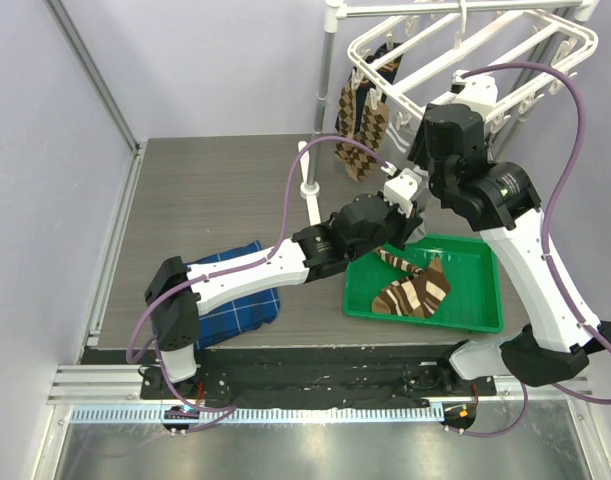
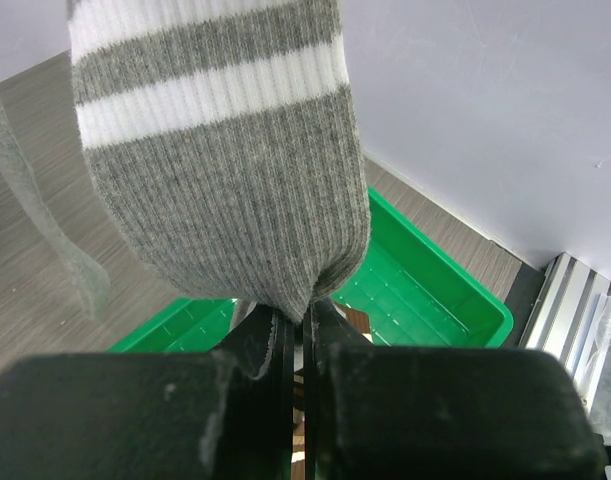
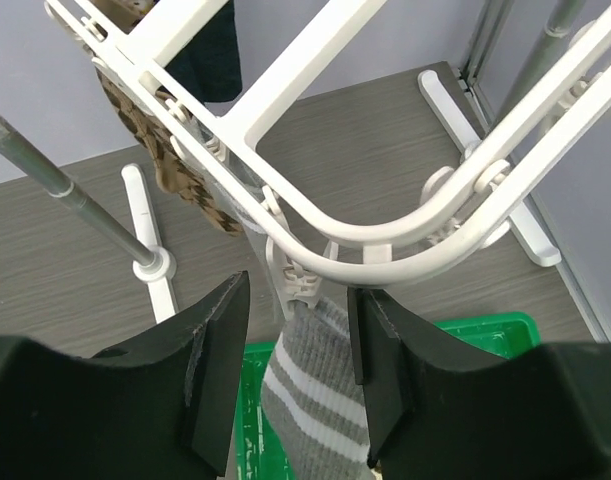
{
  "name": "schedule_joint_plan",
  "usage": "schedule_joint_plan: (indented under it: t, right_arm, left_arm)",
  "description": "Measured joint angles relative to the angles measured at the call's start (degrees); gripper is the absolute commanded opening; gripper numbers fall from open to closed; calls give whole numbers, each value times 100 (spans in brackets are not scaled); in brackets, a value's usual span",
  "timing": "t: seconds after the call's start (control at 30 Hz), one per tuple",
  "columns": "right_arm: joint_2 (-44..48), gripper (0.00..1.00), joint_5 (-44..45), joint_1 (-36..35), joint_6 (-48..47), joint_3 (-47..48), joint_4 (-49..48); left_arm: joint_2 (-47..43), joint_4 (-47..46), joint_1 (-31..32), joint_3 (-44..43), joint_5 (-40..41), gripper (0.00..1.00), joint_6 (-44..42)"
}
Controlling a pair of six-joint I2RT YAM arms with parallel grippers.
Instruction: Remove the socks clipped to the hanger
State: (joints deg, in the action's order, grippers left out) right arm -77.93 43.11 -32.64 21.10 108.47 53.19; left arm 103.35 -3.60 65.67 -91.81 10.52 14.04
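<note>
Unclipping appears in hand: the grey banded sock point(image 2: 225, 170) hangs from a clip point(image 3: 290, 275) on the hanger point(image 3: 385, 245), left gripper point(image 2: 303, 335) clamped on its lower end, right gripper point(image 3: 297, 320) open just below the clip, which likely needs pinching next

I can't read any text, label, brand mark or number in any of my three views.
</note>
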Motion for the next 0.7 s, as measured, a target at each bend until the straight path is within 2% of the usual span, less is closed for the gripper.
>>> schedule_joint_plan:
  t: [0.27, 0.47, 0.57, 0.67, 0.7]
  right_arm:
    - [-313, 54, 122, 0, 0, 0, -50]
    - [-398, 45, 470, -4, -24, -2, -68]
    - [-398, 32, 621, -4, -61, -4, -131]
    - [-398, 5, 678, -4, -136, -17, -214]
    - [-398, 1, 684, -4, -138, -24, -258]
  left_arm:
    - [0, -2, 0, 0, -2, 0, 0]
    - [0, -4, 0, 0, -2, 0, 0]
    - [0, -7, 0, 0, 0, 0, 0]
    - [0, -9, 0, 0, -2, 0, 0]
    - [0, -4, 0, 0, -2, 0, 0]
